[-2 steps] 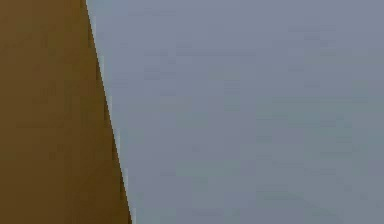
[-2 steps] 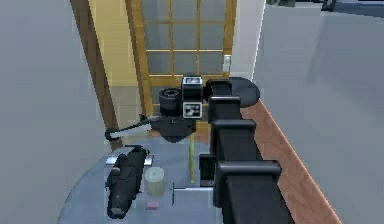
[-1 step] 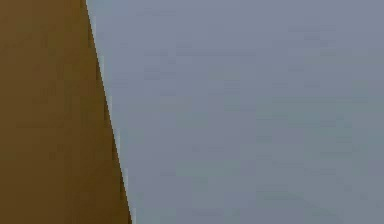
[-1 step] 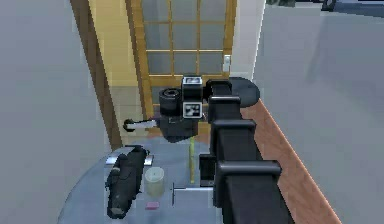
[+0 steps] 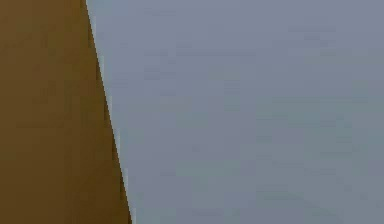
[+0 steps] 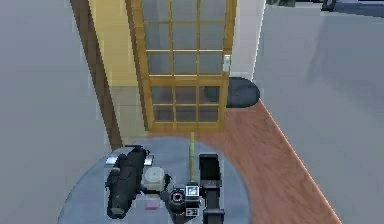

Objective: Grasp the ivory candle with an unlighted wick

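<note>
Operator: Obstructions, arm side view?
Technician: The round grey table [image 6: 82,198] carries the ivory candle [image 6: 155,178], just beside the gripper [image 6: 127,175]; a small pink item [image 6: 150,203] lies near. Beyond the table stand a glazed wooden door [image 6: 185,60], a dark doormat [image 6: 242,92] and reddish wood floor [image 6: 270,160].
Operator: Forward view?
Technician: At left a brown wooden panel [image 5: 50,110], at right a grey wall [image 5: 250,110].
Operator: Pincer state?
Technician: Cannot tell whether the pincer is apart or together, nor whether it holds anything. The wick is too small to make out. The arm [image 6: 211,185] is cut off by the bottom edge.
</note>
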